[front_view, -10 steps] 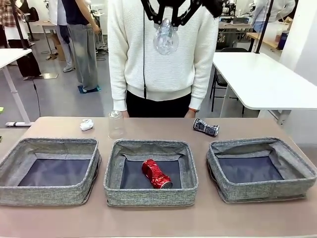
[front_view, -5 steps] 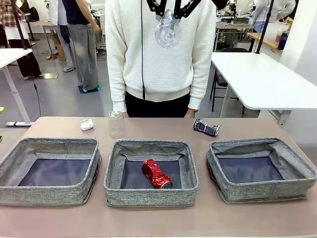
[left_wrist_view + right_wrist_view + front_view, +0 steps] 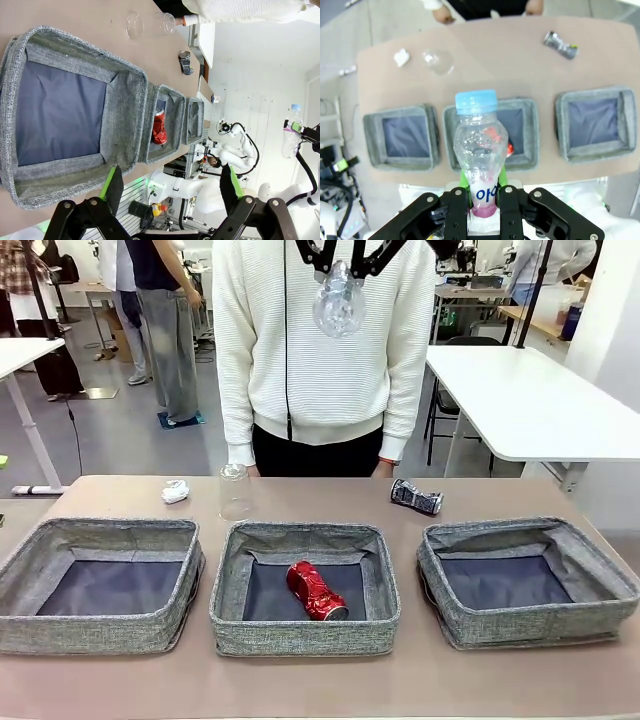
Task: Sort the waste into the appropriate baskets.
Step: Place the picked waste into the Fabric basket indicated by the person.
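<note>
My right gripper (image 3: 341, 258) hangs high above the table, shut on a small clear bottle (image 3: 339, 302) with a blue cap and pink label (image 3: 483, 193). Below stand three grey baskets: left (image 3: 100, 530), middle (image 3: 300, 632), right (image 3: 530, 530). A crushed red can (image 3: 317, 590) lies in the middle one. On the far strip of table are a white paper wad (image 3: 176, 491), a clear cup (image 3: 234, 490) and a crushed dark can (image 3: 415, 497). My left gripper (image 3: 171, 187) is open and holds nothing, off the left basket's (image 3: 125, 107) outer side.
A person in a white sweater (image 3: 320, 360) stands at the far edge, hands (image 3: 442, 15) near the table rim. The left and right baskets hold nothing. A bare strip of table (image 3: 320, 685) runs in front of the baskets.
My right gripper has carried the bottle a little higher, then held still. Everything on the table stays where it was.
</note>
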You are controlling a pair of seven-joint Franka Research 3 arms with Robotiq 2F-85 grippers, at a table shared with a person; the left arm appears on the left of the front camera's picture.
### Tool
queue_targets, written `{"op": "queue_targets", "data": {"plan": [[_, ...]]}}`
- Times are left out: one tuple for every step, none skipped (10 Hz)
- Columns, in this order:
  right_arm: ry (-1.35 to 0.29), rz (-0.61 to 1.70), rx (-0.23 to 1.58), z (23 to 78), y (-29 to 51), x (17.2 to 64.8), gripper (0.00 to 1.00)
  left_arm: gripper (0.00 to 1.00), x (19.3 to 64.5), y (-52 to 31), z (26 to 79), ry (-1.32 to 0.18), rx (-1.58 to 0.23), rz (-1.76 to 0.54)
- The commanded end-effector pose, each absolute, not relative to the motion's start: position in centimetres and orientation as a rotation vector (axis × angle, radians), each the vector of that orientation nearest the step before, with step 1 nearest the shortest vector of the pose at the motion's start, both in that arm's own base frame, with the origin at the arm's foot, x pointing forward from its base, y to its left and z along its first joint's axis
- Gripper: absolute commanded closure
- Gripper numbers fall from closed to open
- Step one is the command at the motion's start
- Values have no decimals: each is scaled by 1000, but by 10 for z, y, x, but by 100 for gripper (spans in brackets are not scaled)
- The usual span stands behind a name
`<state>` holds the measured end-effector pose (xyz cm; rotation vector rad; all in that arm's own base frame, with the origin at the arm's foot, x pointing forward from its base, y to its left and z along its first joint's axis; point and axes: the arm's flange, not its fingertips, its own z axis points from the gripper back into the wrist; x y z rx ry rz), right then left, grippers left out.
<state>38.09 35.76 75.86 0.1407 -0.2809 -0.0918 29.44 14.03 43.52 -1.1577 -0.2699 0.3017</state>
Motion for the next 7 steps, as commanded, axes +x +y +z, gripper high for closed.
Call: {"op": "queue_targets", "data": {"plan": [[-286,-81,131,758,354,379,79,0,292,140,434,-285,-1170,279],[-286,-81,131,758,354,379,79,0,292,140,434,-285,-1170,279],[-286,-81,131,758,354,379,79,0,292,140,434,-285,-1170,279],[-286,-81,131,758,354,379,79,0,292,140,434,-285,-1170,279],[-286,-81,131,758,354,379,79,0,292,140,434,-285,-1170,279],[-286,-81,131,758,354,379,79,0,292,140,434,-285,-1170,279],[-286,-81,131,758,354,379,79,0,292,140,434,-285,-1170,279]]}}
